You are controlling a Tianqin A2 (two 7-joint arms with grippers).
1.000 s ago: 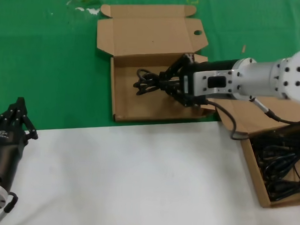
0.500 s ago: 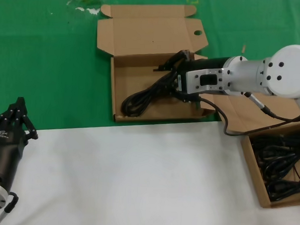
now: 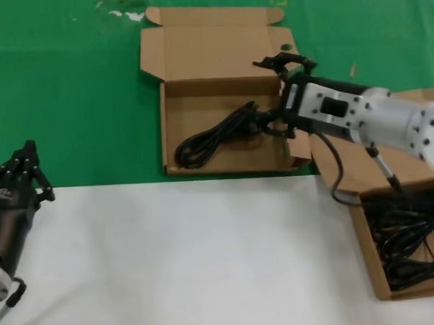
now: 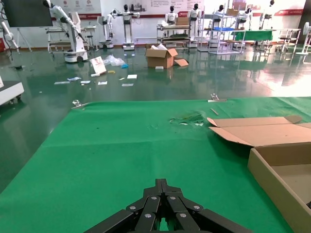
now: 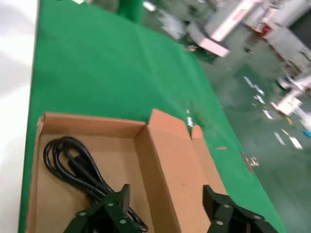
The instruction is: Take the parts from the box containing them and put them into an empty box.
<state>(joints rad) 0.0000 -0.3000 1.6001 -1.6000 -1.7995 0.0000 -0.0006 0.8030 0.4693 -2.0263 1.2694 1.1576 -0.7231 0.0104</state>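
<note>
One cable (image 3: 214,136) lies in the wide box (image 3: 177,117) just below the right gripper (image 3: 276,93), which hangs over the box's right side with fingers spread and nothing in them. Many cables (image 3: 408,243) remain in the angled box (image 3: 365,234) behind this gripper, so most work is left. The left gripper (image 3: 23,170) waits far off at the desk (image 3: 198,255) edge, fingers pressed together.

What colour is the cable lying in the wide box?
Black. The cable shows best in the head view, lying loose on the brown floor of the wide box.
</note>
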